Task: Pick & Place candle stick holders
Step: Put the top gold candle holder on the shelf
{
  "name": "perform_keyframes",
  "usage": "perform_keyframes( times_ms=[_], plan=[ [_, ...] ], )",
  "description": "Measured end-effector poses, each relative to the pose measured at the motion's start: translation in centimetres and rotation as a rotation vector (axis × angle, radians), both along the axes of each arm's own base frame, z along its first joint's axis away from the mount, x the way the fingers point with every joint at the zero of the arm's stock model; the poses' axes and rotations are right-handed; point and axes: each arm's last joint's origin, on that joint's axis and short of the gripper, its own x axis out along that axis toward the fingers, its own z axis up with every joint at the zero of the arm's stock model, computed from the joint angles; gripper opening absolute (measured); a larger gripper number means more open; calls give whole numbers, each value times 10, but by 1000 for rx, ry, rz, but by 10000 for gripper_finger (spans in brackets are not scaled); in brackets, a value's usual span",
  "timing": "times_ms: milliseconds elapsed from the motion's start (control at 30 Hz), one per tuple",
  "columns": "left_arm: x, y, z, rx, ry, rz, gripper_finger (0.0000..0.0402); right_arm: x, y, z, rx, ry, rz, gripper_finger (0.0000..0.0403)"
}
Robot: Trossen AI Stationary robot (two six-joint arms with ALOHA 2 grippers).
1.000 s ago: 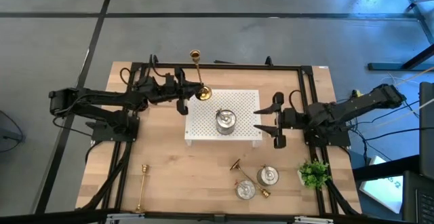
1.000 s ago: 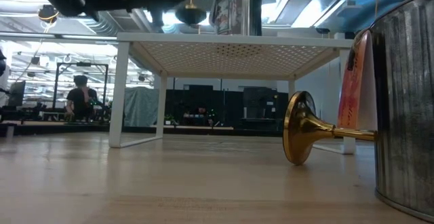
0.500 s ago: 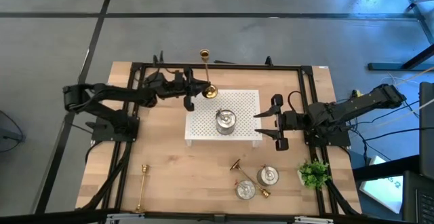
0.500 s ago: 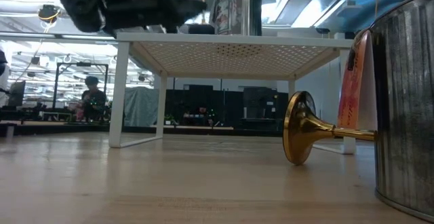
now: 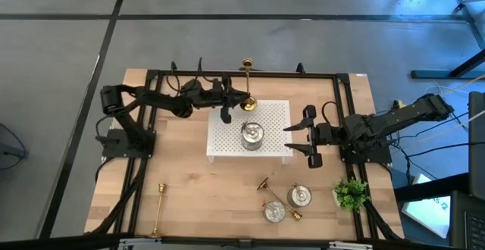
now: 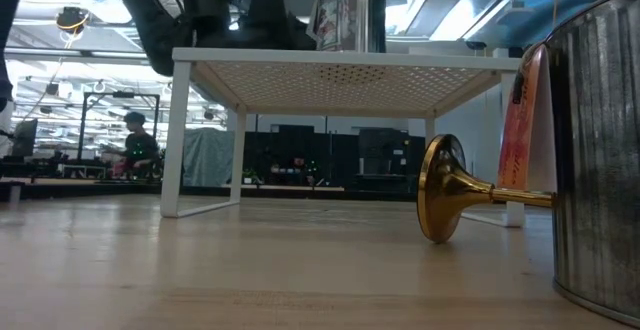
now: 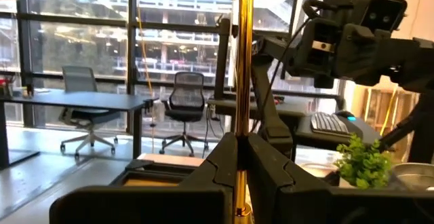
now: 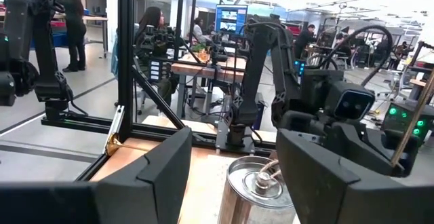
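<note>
My left gripper (image 5: 239, 102) is shut on a slim gold candlestick (image 5: 247, 83) that stands upright over the far edge of the white perforated stand (image 5: 273, 117). One squat silver holder (image 5: 252, 135) stands on the stand. It also shows in the right wrist view (image 8: 261, 187). My right gripper (image 5: 301, 136) is open and empty, level with the stand's right side. On the table lie two gold candlesticks (image 5: 158, 208) (image 5: 276, 197) and two silver holders (image 5: 299, 197) (image 5: 274, 212). My left gripper pinches the candlestick's thin stem (image 7: 243, 125) between its two fingers (image 7: 220, 159), low down and just above the flared base (image 5: 248, 104). The fingers come in level from the table's left and lie across the stem. The candlestick stands upright. I cannot tell whether its base touches the stand.
A small green plant (image 5: 350, 195) stands at the near right of the table. In the low view a lying gold candlestick's base (image 6: 440, 202) and a silver holder (image 6: 600, 150) are close to the camera. Bare wood shows at the near left. People stand in the room beyond the table.
My left gripper has gone toward the table's right edge with the gold candlestick, from beyond the stand's far left corner to over the middle of its far edge. The candlestick has stayed upright in the shut fingers.
</note>
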Motion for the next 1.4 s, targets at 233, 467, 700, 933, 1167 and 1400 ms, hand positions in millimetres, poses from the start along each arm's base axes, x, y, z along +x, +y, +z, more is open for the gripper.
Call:
perform_keyframes(
  times_ms=[233,467,700,933,1167,1400],
  plan=[
    [-1,7,-5,-6,21,-8,8,0,0,-1,-1,5,0,217],
    [1,2,-9,15,68,-46,8,0,0,-1,-1,5,0,217],
    [3,-2,-9,30,61,-48,8,0,0,-2,-5,15,6,217],
    [4,-3,-9,40,62,-43,8,0,1,-5,-18,49,26,217],
    [0,-4,-14,41,69,-15,8,0,1,-6,-27,56,26,217],
    [-1,-4,-15,49,75,-5,8,0,1,-6,-48,56,26,217]
  ],
)
